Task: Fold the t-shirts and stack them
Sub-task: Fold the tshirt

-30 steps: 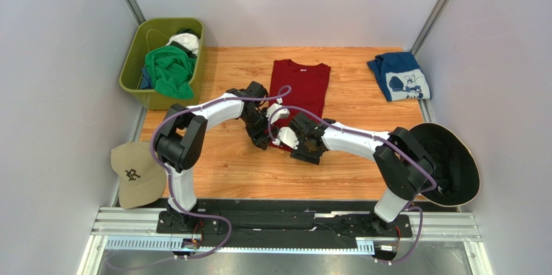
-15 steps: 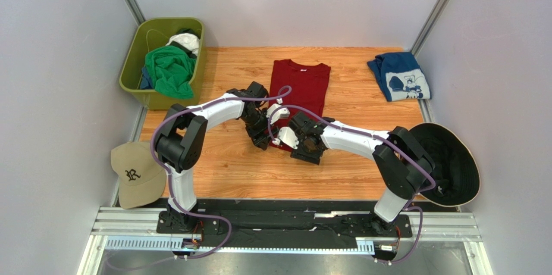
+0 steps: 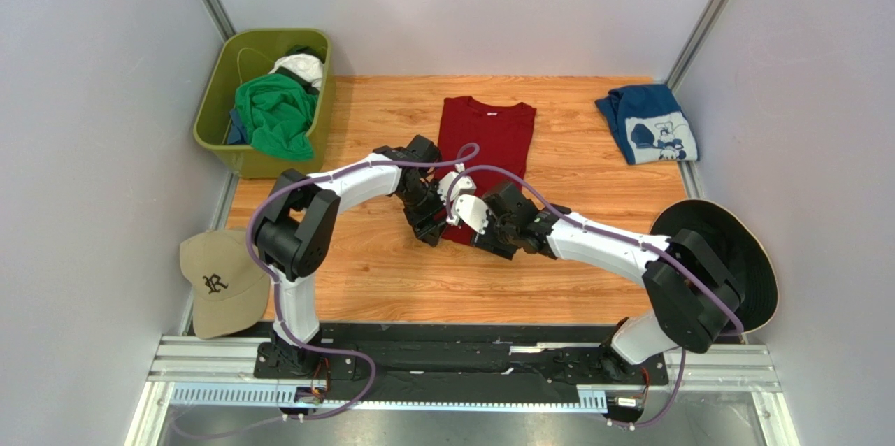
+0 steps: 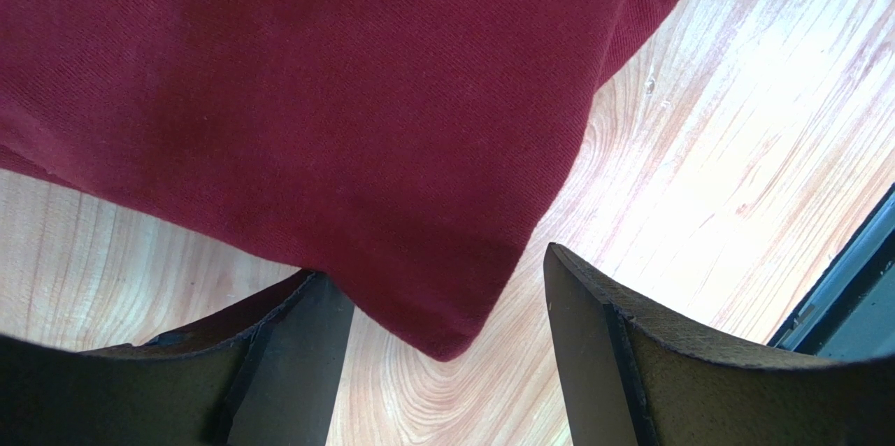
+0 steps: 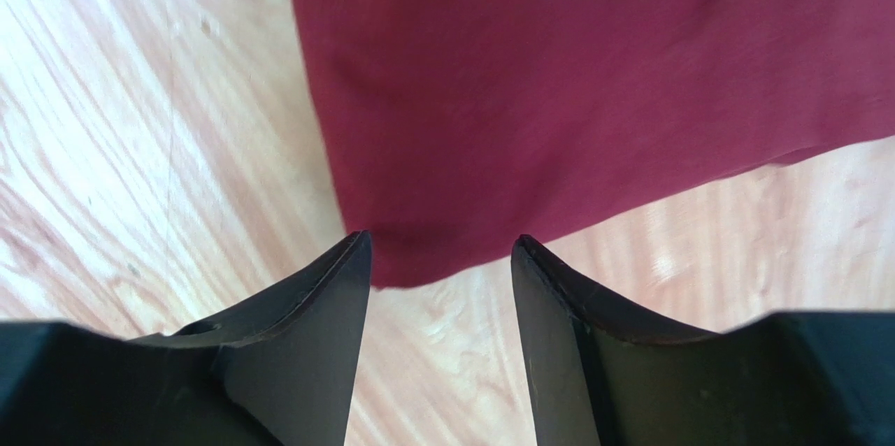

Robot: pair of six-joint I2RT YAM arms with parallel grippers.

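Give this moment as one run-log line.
left gripper: open, around red t-shirt near-left corner | right gripper: open, around near-right corner | red t-shirt: flat on table

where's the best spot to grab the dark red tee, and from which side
Its two near hem corners, one per gripper, approached from the near edge. The dark red t-shirt lies flat, collar at the far end, and a free corner sits between the open fingers of the left gripper and the right gripper.

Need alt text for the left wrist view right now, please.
A corner of the dark red t-shirt lies between the open fingers of the left end effector, on the wooden table. Nothing is gripped yet.
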